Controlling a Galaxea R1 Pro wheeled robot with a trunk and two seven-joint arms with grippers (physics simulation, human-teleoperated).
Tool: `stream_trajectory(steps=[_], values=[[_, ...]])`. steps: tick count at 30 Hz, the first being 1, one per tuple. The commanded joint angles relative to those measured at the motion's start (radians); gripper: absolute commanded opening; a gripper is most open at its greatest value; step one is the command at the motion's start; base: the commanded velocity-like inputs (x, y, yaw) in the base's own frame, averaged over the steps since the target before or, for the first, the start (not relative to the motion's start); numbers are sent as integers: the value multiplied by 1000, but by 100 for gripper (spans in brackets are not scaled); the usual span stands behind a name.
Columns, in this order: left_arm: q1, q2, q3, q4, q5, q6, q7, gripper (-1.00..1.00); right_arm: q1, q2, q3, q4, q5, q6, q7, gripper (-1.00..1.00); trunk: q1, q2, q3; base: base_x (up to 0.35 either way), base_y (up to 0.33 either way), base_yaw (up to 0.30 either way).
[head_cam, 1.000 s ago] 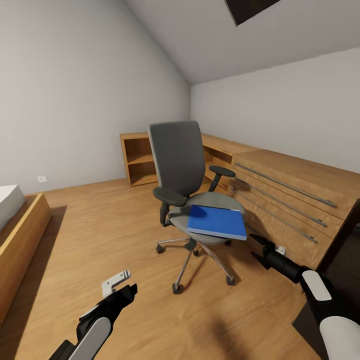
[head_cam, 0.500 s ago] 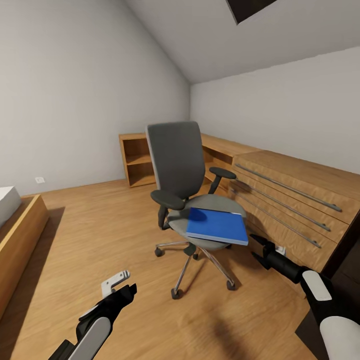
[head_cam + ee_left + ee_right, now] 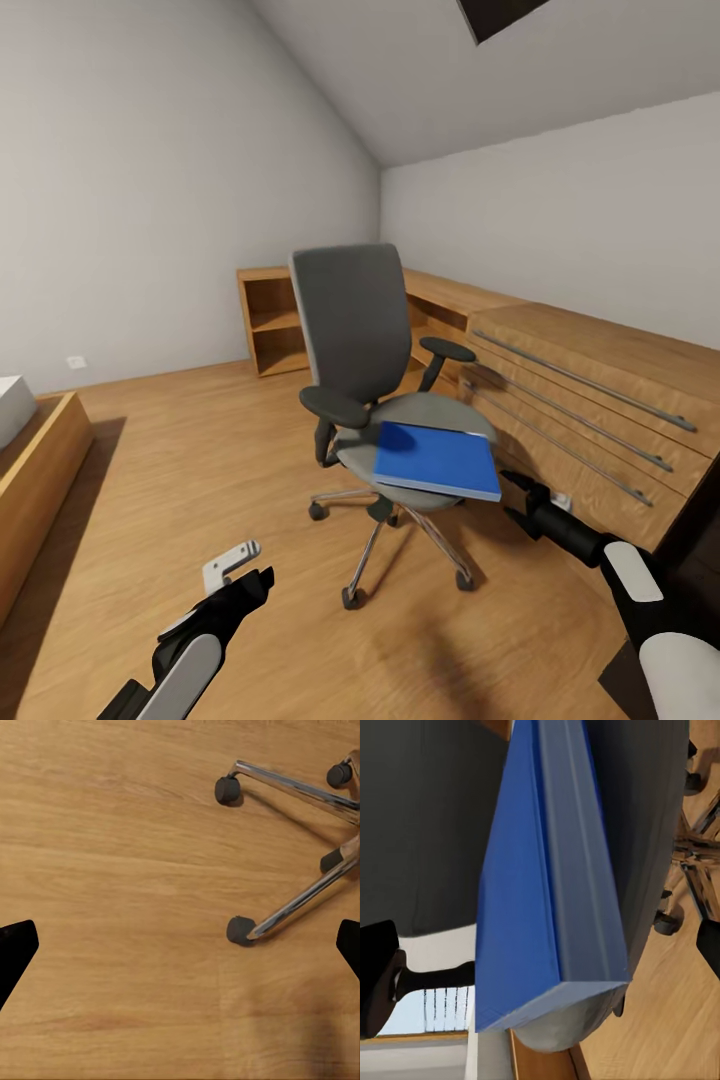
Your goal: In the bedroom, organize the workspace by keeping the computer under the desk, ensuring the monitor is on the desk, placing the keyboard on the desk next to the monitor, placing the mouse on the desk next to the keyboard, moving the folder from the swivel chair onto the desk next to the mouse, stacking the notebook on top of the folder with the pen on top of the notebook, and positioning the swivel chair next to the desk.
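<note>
The swivel chair [image 3: 352, 325], grey with black armrests and a chrome base, stands mid-room on the wood floor. The bright blue folder [image 3: 437, 459] lies flat on its seat, overhanging the front edge. My right gripper [image 3: 514, 495] hovers open just right of the folder's near corner, not touching it. In the right wrist view the folder [image 3: 547, 885] lies edge-on straight ahead on the grey seat [image 3: 641, 832]. My left gripper [image 3: 245, 570] is open low over the floor, left of the chair's base [image 3: 300, 900]. The desk, monitor, keyboard, mouse, notebook and pen are out of view.
Low light-wood cabinets [image 3: 590, 395] with long bar handles run along the right wall behind the chair. An open shelf unit [image 3: 272, 320] stands in the far corner. A wooden bed frame [image 3: 40, 465] sits at the left. A dark edge [image 3: 695, 520] shows at the right.
The whole view has shifted a little: the bed slides toward the left edge and the chair with the folder looks slightly nearer my right gripper. Both arms hold the same pose.
</note>
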Motion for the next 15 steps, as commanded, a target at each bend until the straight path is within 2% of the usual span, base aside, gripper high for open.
stream_trajectory(steps=[1,8,15], values=[[-1,1,-2,-1,4,3,7,100,-1,0,-4,0,1,7,2,100,0,0,-1,217,0,0],[-1,2,-2,-1,4,3,5,100,-1,1,-4,6,1,6,0,100,0,0,-1,90,0,0],[-1,2,-2,-1,4,3,6,100,-1,0,-1,79,2,-7,-2,100,0,0,-1,10,0,0]])
